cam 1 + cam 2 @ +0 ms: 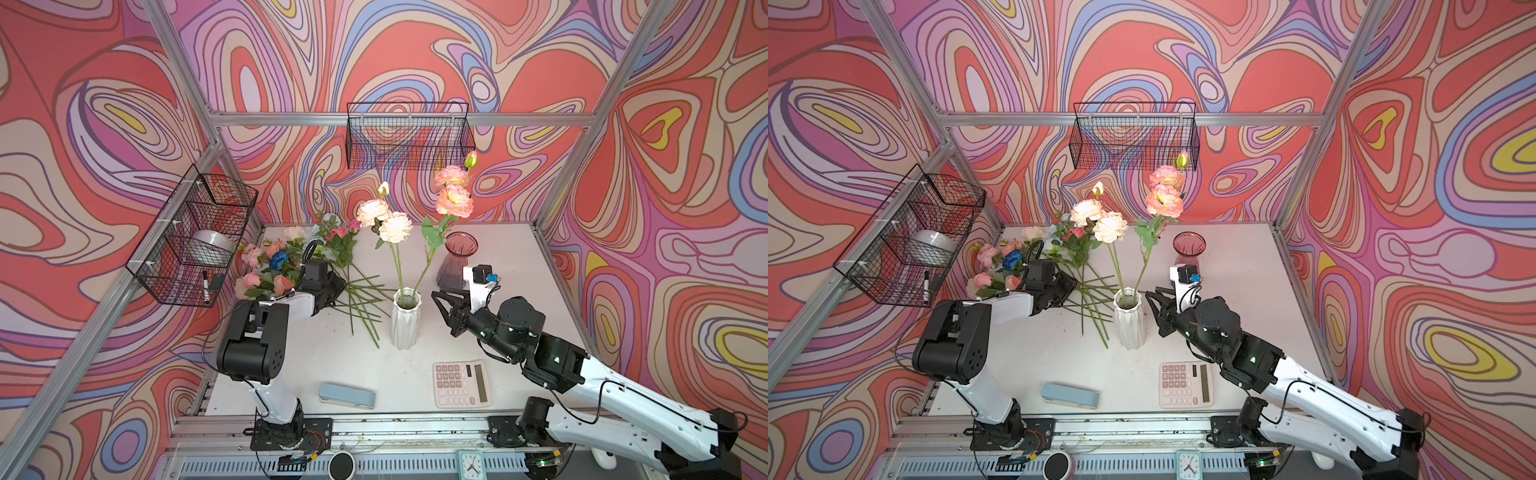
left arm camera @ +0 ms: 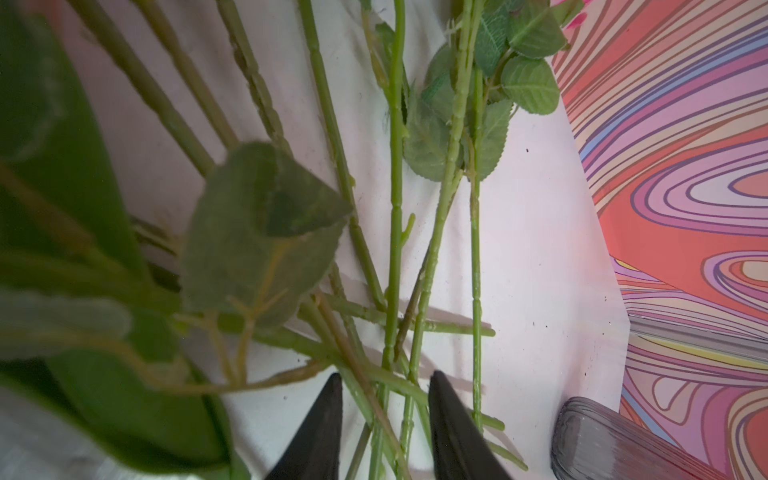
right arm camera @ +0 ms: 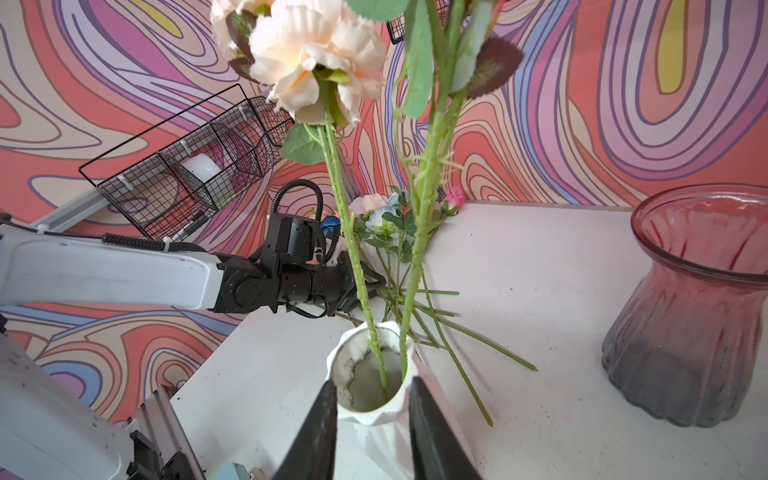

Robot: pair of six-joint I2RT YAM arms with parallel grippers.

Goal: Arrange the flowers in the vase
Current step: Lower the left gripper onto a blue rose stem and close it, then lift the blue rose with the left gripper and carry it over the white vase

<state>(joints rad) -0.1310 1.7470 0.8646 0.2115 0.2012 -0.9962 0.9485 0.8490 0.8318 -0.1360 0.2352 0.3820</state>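
left gripper (image 1: 338,291): lowered over the loose stems (image 2: 395,249) on the left of the table (image 1: 511,266); in the left wrist view its two dark fingers (image 2: 324,419) are seen apart, with several crossed stems lying between them; whether those stems are pinched cannot be told
right gripper (image 1: 441,311): held just beside the white vase (image 1: 406,322), on its right in both top views, with a narrow gap seen between them; the jaws are partly parted and nothing is gripped; in the right wrist view the vase's rim is framed between the two fingers
flowers in the vase: two long stems are stood in the white vase; cream peonies (image 1: 384,220) are carried on one, nearly upright; peach-pink peonies (image 1: 454,197) are carried on another, tilted to the right above the right gripper
loose flowers (image 1: 266,257): heaped at the far left of the table; pink and cream heads and one deep blue rose (image 1: 278,259) are seen behind the left gripper; the bare stem ends are fanned out toward the white vase
red glass vase (image 1: 457,257): stood upright at the back of the table, just behind the right gripper
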